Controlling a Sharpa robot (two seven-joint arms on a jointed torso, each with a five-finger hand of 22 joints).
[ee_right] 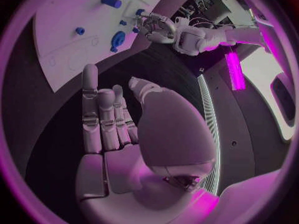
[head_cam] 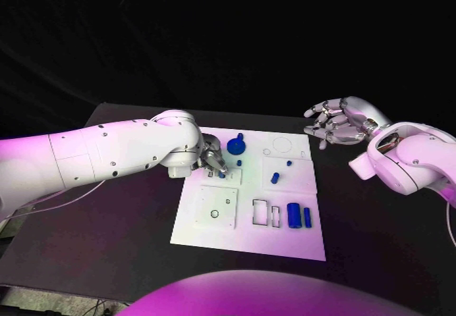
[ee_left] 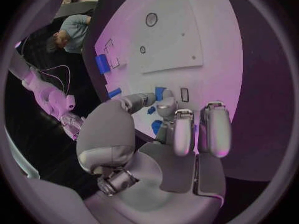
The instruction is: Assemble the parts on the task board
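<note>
The white task board lies mid-table. My left hand is down over the board's far left part, its thumb and a finger poised over a small blue part, which the left wrist view shows just beyond the fingertips. A round blue part and a tiny blue piece lie just beyond the hand. A short blue peg stands mid-board. Two blue cylinders lie at the near right beside empty slots. My right hand hovers off the board's far right corner, fingers apart, holding nothing.
A raised white square plate with a small hole sits on the board's near left. Black table surrounds the board, with its edge at the near side. A thin cable trails under my left arm.
</note>
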